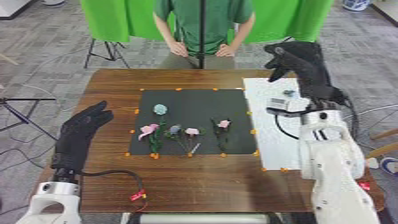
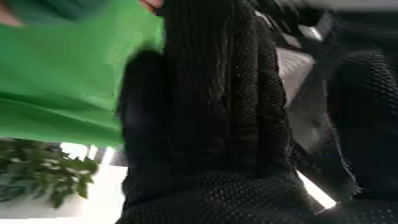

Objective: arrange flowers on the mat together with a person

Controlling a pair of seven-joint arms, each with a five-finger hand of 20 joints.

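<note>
Arrangement judged well along, finish not confirmed. Dark mat (image 1: 200, 105) laid on brown counter (image 1: 204, 185), flowers set out on it, heads toward the far side, stems toward the near side. Pale blue-green flower (image 1: 160, 108) placed farthest, on the left part; pink flower (image 1: 147, 129) placed nearer, beside its stem. Muted bluish flower (image 1: 174, 129) and light pink flower (image 1: 192, 131) grouped near the middle, stems brought close together at the near end. Pink rose-like flower (image 1: 224, 123), dark leaves, placed apart from them on the right. No flower is seen held.

Right hand (image 1: 300, 56) is raised at the far right, by the white sheet (image 1: 275, 145); fingers extended, nothing seen gripped. Left hand (image 1: 86, 121) is held over the left side of the counter, off the mat, fingers loose, nothing in it.

Possibly left: small grey-blue item (image 1: 289, 93) at the sheet's far part, maybe one more flower, cannot tell. If so, it is still to be picked and laid on the mat, likely in the bare right part, with placed stems left undisturbed.
</note>
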